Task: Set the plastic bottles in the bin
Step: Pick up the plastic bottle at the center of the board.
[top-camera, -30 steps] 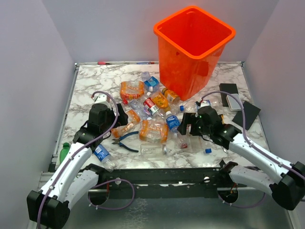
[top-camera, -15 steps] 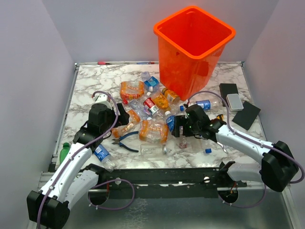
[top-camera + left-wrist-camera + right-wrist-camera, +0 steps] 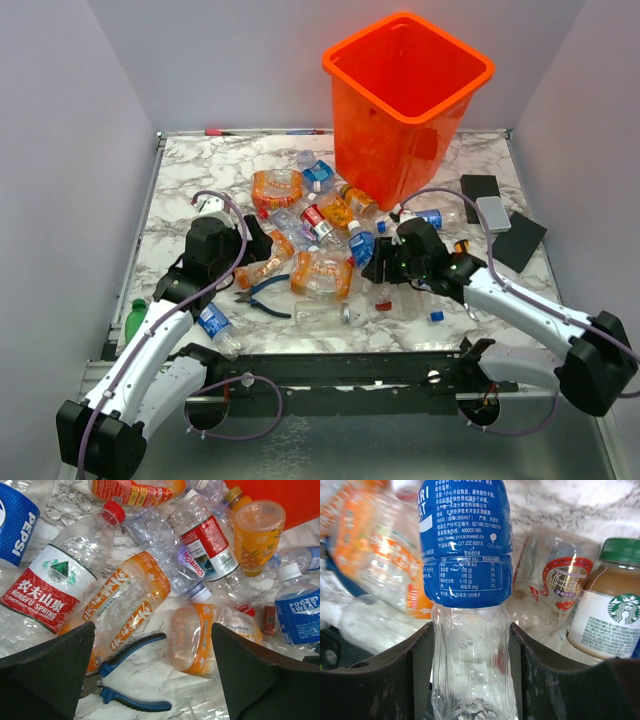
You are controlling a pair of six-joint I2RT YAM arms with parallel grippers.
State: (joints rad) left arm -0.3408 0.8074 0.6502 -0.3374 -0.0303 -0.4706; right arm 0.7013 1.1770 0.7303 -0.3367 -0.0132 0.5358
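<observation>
The orange bin [image 3: 400, 150] stands at the back of the table, right of centre. A heap of crushed plastic bottles [image 3: 310, 225] lies in front of it. My right gripper [image 3: 383, 262] [image 3: 471, 630] is shut on the clear lower body of a blue-labelled Pocari Sweat bottle [image 3: 361, 246] [image 3: 465, 545], with both fingers pressed against its sides. My left gripper [image 3: 255, 245] [image 3: 152, 635] hangs open over the left of the heap, above an orange-labelled bottle [image 3: 125, 610], holding nothing. Near the left arm lie a green bottle [image 3: 134, 318] and a blue-labelled bottle [image 3: 213, 322].
Blue-handled pliers [image 3: 265, 297] [image 3: 125, 675] lie at the heap's near-left edge, under the left gripper. Black flat items [image 3: 515, 240] and a grey box [image 3: 492, 212] sit at the right. A Starbucks bottle [image 3: 610, 615] stands beside the held one. A red pen [image 3: 222, 131] lies along the back edge.
My right arm reached left into the heap and its fingers closed on the blue-labelled bottle, whose top has shifted slightly toward the bin. The left arm has not moved.
</observation>
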